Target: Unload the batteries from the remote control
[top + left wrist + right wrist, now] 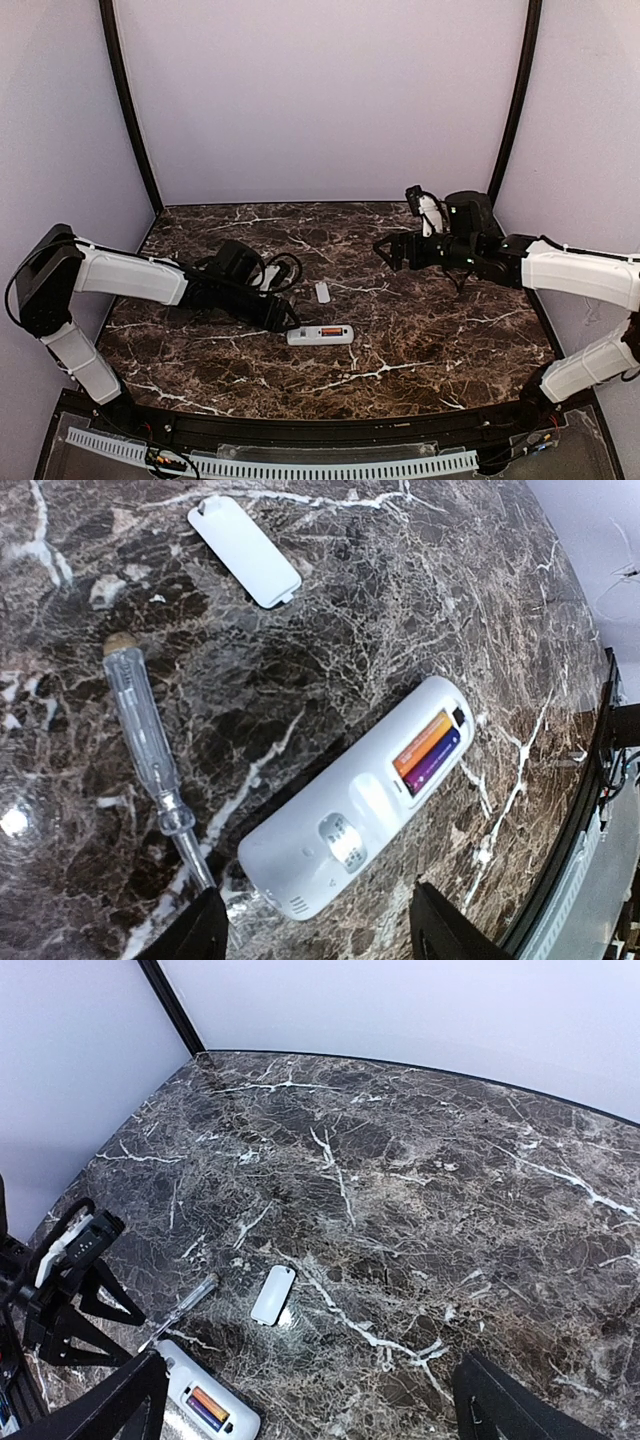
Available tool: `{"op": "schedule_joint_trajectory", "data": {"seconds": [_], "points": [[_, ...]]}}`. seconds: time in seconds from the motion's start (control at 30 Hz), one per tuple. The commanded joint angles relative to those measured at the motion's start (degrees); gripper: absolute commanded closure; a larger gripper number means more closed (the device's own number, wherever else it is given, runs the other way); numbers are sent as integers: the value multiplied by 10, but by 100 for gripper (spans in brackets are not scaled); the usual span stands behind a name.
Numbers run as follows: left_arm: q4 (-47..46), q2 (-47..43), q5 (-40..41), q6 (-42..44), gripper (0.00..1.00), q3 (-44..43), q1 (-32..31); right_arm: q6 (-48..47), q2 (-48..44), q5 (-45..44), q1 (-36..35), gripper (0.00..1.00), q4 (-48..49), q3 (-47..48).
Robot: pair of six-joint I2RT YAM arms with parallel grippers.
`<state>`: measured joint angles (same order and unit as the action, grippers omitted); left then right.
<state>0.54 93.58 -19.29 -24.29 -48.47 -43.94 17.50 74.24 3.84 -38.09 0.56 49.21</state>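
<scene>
Remote control [350, 810], slim white plastic bar, lies on dark marble table [400, 600], compartment open; orange and purple cylindrical batteries [428, 752] sit side by side inside. Left gripper [318, 935] hovers at its end, jaws partly apart, empty. Right gripper [384, 250] hangs well apart, jaws wide, empty. Clear-handled screwdriver [150, 735] and flat white cover [244, 550] lie nearby.

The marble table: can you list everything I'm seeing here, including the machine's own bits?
Slim white plastic remote control: one, white, front-middle of table, bay open.
Small cylindrical batteries: two, orange and purple, in the remote's bay.
Flat white plastic cover: one, white, beyond the remote.
Clear-handled metal screwdriver: one, clear and silver, beside the remote.
Dark marble table: one, brown-black, white-veined, underneath everything.
Left arm's fingers: two, black, apart, by the remote's end.
Right arm's fingers: two, black, apart, raised on the right, empty.
</scene>
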Motion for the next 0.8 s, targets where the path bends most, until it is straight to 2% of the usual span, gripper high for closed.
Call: {"op": "schedule_joint_trajectory", "data": {"seconds": [0.0, 0.13, 0.33, 0.77], "points": [[112, -36, 82, 61, 38, -37, -2, 2, -12, -9, 5, 1, -2, -12], [160, -40, 125, 93, 40, -60, -2, 0, -6, -6, 5, 1, -2, -8], [203, -15, 148, 109, 47, -86, -2, 2, -2, 0, 5, 2, -1, -7], [190, 64, 114, 84, 57, -135, -2, 21, -7, -7, 5, 1, -17, -10]]}}
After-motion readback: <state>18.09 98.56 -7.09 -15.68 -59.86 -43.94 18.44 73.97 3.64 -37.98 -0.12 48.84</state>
